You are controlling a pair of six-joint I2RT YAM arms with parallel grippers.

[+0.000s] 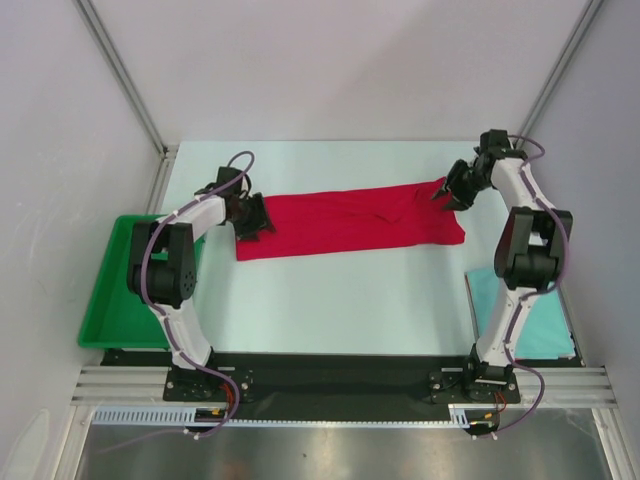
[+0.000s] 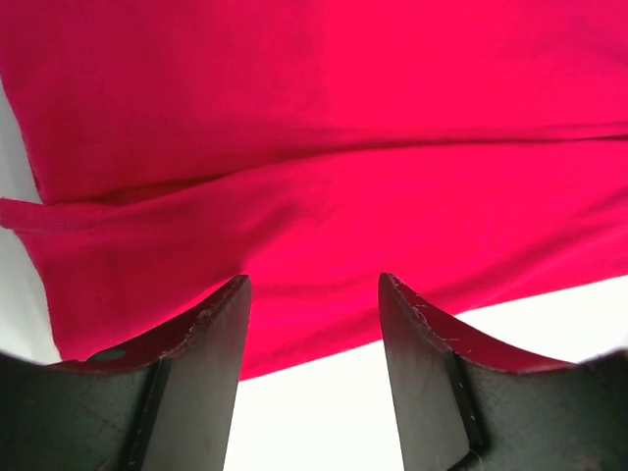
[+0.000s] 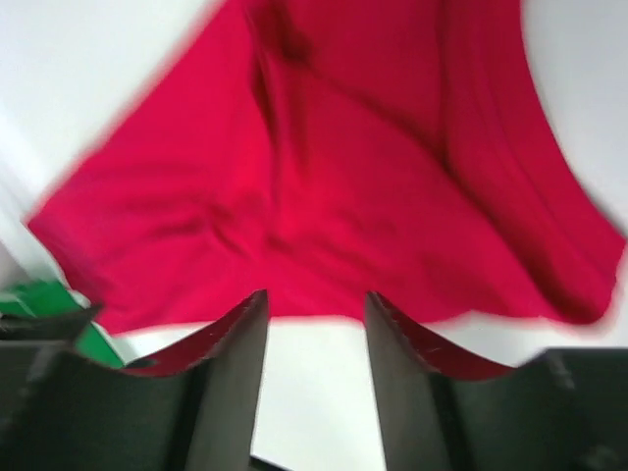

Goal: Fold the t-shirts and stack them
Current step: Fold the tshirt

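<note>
A bright red t-shirt [image 1: 350, 222] lies folded into a long strip across the middle of the table. My left gripper [image 1: 257, 216] sits at the strip's left end. In the left wrist view its jaws stand open [image 2: 314, 285], and the near edge of the red shirt [image 2: 324, 177] runs across the gap with nothing pinched. At the strip's far right corner my right gripper [image 1: 443, 192] hovers. It is open [image 3: 315, 299], the rumpled red shirt [image 3: 334, 196] lies just past its fingertips, and bare table shows between them. A pale teal folded t-shirt [image 1: 545, 325] rests at the table's right edge, partly behind the right arm.
A green plastic tray [image 1: 105, 300] stands at the left edge of the table, beside the left arm's base. White walls and metal frame posts close in the back and sides. The white tabletop [image 1: 330, 300] stretches between the red shirt and the arm bases.
</note>
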